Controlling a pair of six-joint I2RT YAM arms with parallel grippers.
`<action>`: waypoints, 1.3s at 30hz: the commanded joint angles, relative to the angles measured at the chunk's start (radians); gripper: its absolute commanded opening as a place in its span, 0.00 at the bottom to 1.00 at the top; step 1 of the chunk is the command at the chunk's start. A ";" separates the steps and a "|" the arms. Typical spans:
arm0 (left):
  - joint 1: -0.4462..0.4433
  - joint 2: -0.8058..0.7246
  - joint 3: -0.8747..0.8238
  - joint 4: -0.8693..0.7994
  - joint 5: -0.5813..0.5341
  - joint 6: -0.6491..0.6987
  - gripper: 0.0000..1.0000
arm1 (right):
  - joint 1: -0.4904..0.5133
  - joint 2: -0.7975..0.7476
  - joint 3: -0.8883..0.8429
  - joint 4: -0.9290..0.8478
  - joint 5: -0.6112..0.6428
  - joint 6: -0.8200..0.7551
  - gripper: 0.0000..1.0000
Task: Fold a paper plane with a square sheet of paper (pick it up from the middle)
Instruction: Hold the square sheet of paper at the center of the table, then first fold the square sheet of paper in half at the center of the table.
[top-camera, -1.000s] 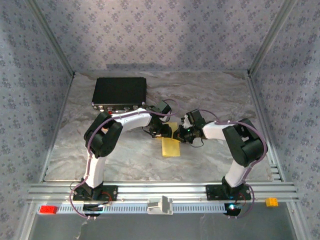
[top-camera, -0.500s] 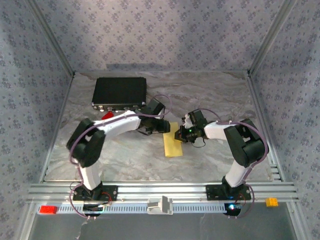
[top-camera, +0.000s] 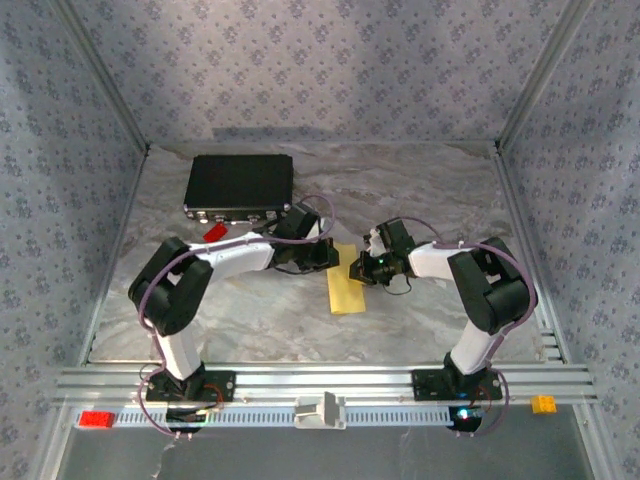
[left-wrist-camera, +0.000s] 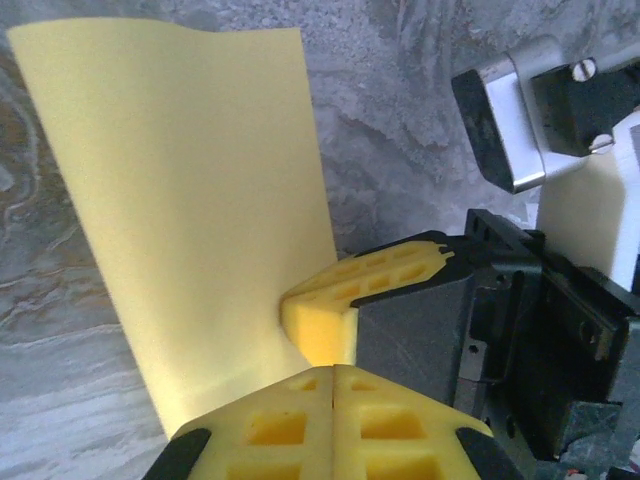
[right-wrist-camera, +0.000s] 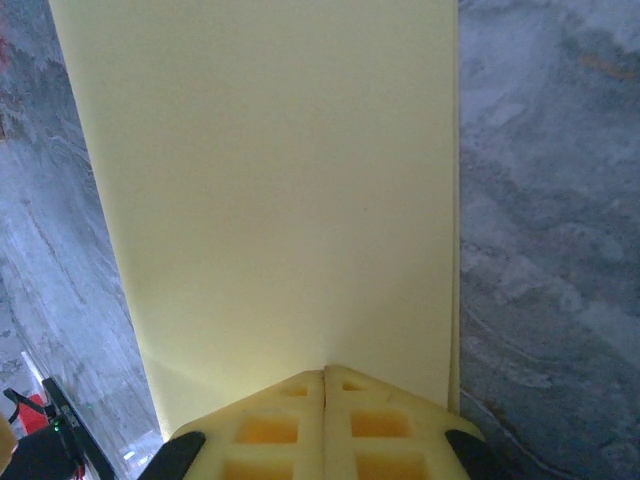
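The square sheet of paper (top-camera: 346, 288) lies folded into a pale-yellow strip on the marbled table (top-camera: 420, 190), between the two arms. My right gripper (top-camera: 357, 270) is shut on the strip's right long edge; in the right wrist view the sheet (right-wrist-camera: 260, 180) spreads away from its closed tips (right-wrist-camera: 325, 370). My left gripper (top-camera: 330, 254) hovers at the strip's far left side. Its jaws (left-wrist-camera: 333, 368) are shut with nothing seen between them, right beside the right gripper's fingers (left-wrist-camera: 322, 325) and the sheet (left-wrist-camera: 190, 200). The paper plane is out of view.
A black rectangular case (top-camera: 240, 183) stands at the back left, with a small red brick (top-camera: 213, 232) at its front edge. On the near rail lie another red brick (top-camera: 97, 419), a white clip (top-camera: 321, 410) and a small tan block (top-camera: 543, 403).
My left gripper has shut and shifted slightly toward the back, off the strip, and its elbow swung left. The right gripper and the strip have stayed put.
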 joint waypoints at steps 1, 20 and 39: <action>0.002 0.023 -0.011 0.058 0.052 -0.016 0.00 | -0.011 0.041 -0.022 -0.130 0.091 -0.019 0.00; 0.048 0.093 -0.155 0.159 0.044 0.003 0.00 | -0.009 0.027 -0.044 -0.116 0.095 -0.007 0.00; 0.069 0.101 -0.027 0.118 0.071 0.045 0.00 | -0.008 0.031 -0.047 -0.116 0.101 -0.006 0.00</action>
